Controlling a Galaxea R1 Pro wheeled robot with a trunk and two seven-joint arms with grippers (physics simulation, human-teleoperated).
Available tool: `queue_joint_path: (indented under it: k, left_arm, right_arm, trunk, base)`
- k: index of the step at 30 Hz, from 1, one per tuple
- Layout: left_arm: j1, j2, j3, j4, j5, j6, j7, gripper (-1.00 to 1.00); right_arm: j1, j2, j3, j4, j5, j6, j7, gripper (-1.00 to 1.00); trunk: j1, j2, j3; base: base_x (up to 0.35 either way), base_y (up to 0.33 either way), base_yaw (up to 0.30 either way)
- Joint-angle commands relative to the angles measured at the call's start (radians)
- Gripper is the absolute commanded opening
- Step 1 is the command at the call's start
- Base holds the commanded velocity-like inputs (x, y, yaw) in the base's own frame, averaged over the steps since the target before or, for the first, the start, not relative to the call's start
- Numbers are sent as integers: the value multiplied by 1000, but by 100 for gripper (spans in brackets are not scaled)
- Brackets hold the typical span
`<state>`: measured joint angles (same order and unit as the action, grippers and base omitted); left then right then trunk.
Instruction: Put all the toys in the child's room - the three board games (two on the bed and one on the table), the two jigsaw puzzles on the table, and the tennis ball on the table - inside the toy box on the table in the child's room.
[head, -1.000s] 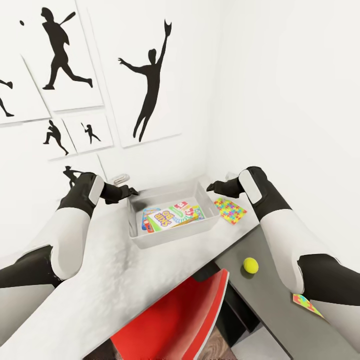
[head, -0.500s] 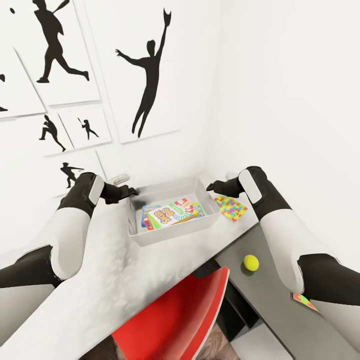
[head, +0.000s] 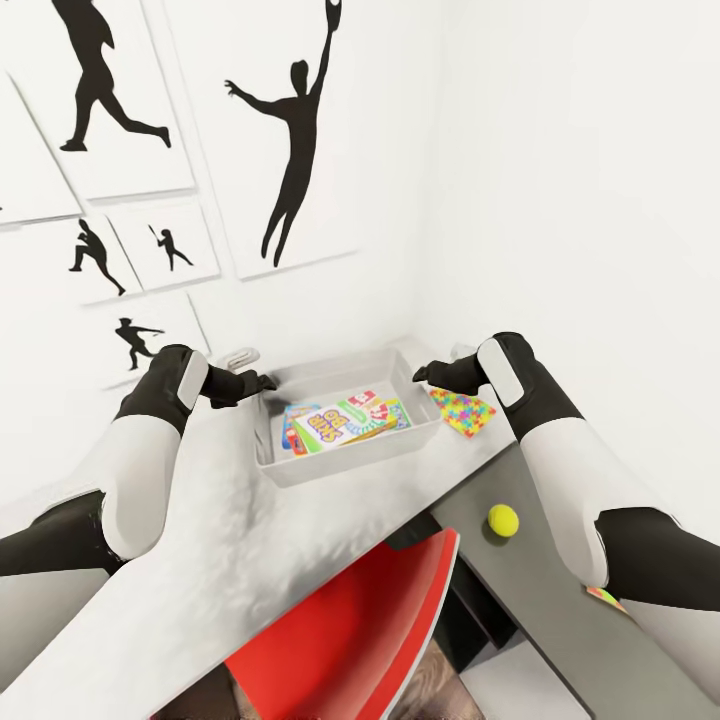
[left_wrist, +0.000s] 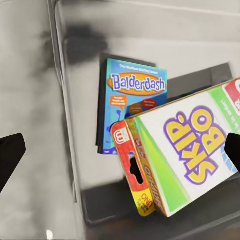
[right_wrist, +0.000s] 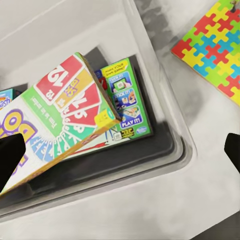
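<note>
- Two toys lie loose nearest: tennis ball (head: 503, 519) and one puzzle (head: 603, 596), behind the right claw (head: 424, 375); the ball could roll off if nudged.
- Both claws, left claw (head: 262, 381) included, hang spread and empty flanking the toy box (head: 345, 459).
- Three board games (head: 345, 422) lie inside; another puzzle (head: 461, 412) sits just beyond the right claw.

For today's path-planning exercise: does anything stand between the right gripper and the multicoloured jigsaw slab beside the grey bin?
Nothing visible does. The right gripper hovers above the light-grey desk top, and the multicoloured jigsaw-patterned slab lies flat just beside it, outside the shallow light-grey bin, uncovered.
</note>
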<state>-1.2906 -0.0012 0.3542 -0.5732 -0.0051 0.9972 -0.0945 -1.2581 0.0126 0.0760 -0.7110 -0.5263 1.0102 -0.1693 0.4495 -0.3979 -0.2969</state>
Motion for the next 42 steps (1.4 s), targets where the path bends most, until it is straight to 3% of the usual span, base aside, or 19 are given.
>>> queue_joint_path:
  k: [1,28,42]
  left_arm:
    - [-1,0,4,-1,-1,4,-3,100]
    - [-1,4,5,-2,0,6,-7,100]
    - [-1,4,5,-8,1,7,-9,100]
  right_arm:
    - [-1,0,2,-1,-11,2,-10,100]
    - [-3,1,2,-4,-9,3,-9,100]
    - [-3,2,4,-53,-10,31,-11,100]
  trunk:
    - [1,-2,-4]
    - [1,-2,-48]
    - [1,-2,-71]
  base:
    - [0,0,0]
    - [0,0,0]
    - [0,0,0]
